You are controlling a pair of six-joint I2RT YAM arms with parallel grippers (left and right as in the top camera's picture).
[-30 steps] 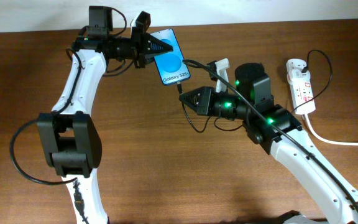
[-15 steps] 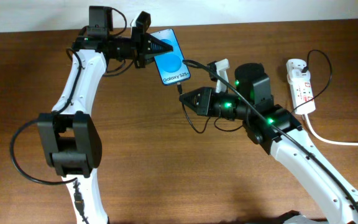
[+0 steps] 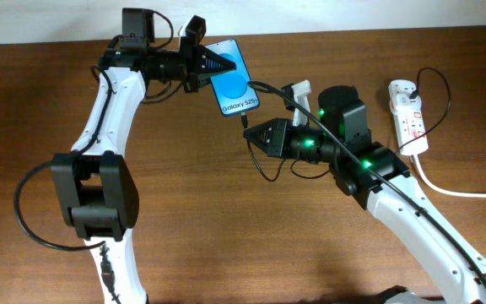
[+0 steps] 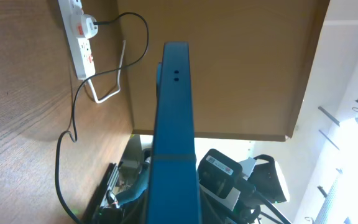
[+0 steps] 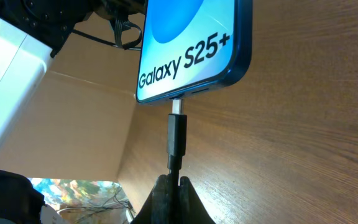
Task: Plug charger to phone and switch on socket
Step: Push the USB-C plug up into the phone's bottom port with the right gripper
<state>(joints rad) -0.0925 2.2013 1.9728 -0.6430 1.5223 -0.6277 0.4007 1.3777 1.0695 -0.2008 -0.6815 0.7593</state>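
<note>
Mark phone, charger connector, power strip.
Blue-framed blue-screen smartphone (image 5: 194,31): right wrist view, middle of screen.
Small black charger connector (image 5: 177,134): right wrist view, connector body.
White red-switched power strip (image 3: 410,118): overhead view, top face.

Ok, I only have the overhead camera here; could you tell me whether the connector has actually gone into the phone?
Observer: Not fully. On the right wrist camera the charger connector sits at the port in the bottom edge of the phone, with its silver tip exposed.
Operator: Thank you. Where is the right gripper holding it?
Observer: The right gripper is shut on the thin cable just behind the connector body.
Operator: And does the left wrist camera show the phone?
Observer: Yes, edge-on: its blue edge runs straight up the frame, with two small holes in it.
</note>
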